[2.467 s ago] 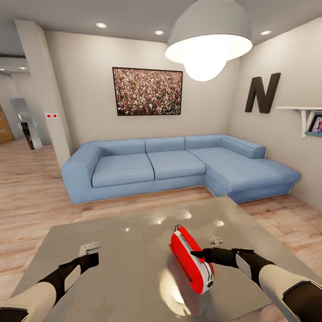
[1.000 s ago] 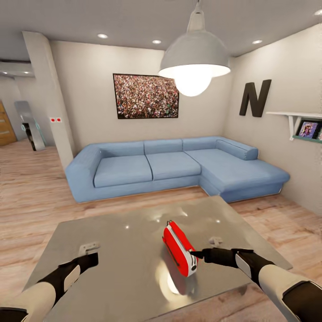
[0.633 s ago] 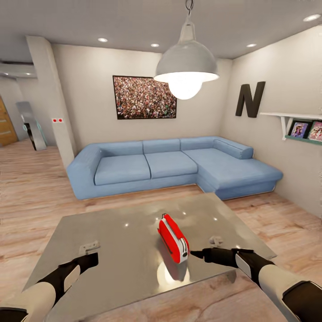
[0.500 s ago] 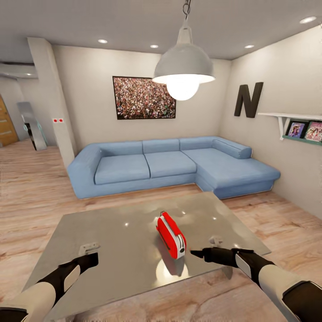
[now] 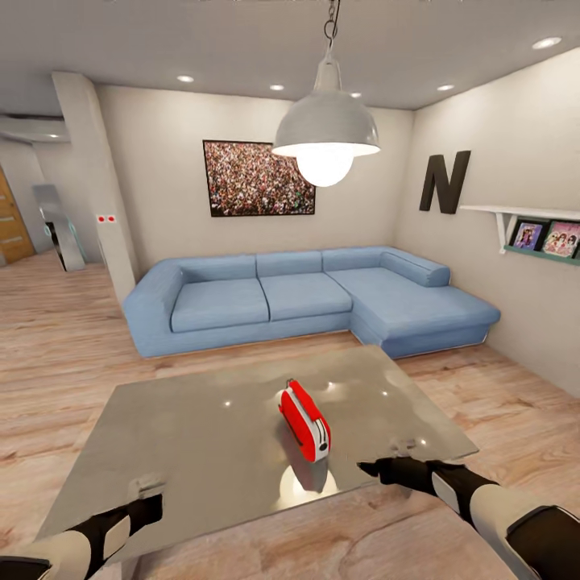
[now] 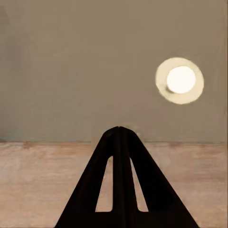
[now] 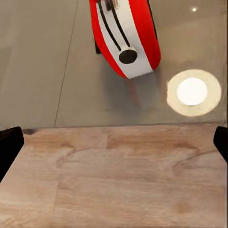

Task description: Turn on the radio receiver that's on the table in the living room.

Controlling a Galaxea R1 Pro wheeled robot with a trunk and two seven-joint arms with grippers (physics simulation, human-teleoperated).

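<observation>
The red radio receiver with white sides stands on the glossy grey table, right of its middle, toward the near edge. Its white end with the round dark dial faces my right gripper. That gripper hovers at the table's near edge, a short gap from the radio, with its fingers spread wide and nothing between them. My left gripper is shut and empty, low at the near left edge of the table.
A light-blue L-shaped sofa stands beyond the table, under the crowd picture and a black "N". A grey pendant lamp hangs over the table. A shelf juts from the right wall. Wood floor surrounds the table.
The whole view has drawn back from the table, so the camera moved. The radio now lies farther from my right gripper, and both grippers sit at the near edge; the left arm shows lower.
</observation>
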